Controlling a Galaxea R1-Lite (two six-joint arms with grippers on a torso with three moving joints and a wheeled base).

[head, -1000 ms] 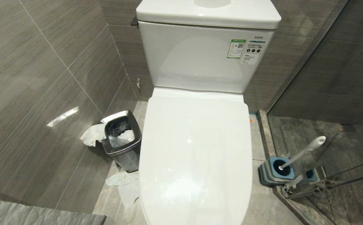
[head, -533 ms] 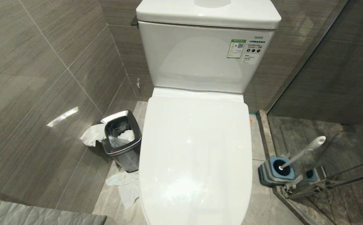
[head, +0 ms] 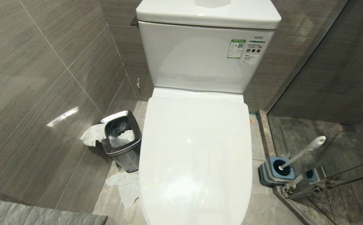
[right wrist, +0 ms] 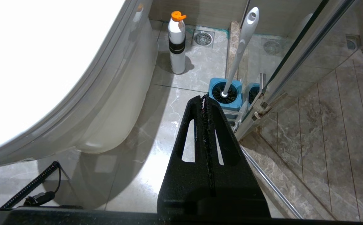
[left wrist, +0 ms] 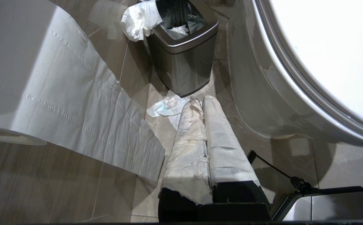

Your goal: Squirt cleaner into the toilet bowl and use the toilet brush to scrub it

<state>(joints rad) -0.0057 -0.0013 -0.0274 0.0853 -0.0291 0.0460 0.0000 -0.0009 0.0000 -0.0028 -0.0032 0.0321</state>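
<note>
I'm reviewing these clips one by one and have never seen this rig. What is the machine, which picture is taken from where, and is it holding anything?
It is a wheeled two-armed robot. One camera on its head looks down at the toilet bowl, lid closed. Each wrist carries a camera behind its fingers. The left hand, wrapped in white material, is shut and empty, near the steel bin and loose paper. The right hand is shut and empty, near the toilet brush in its blue holder and a white bottle with an orange cap.
</note>
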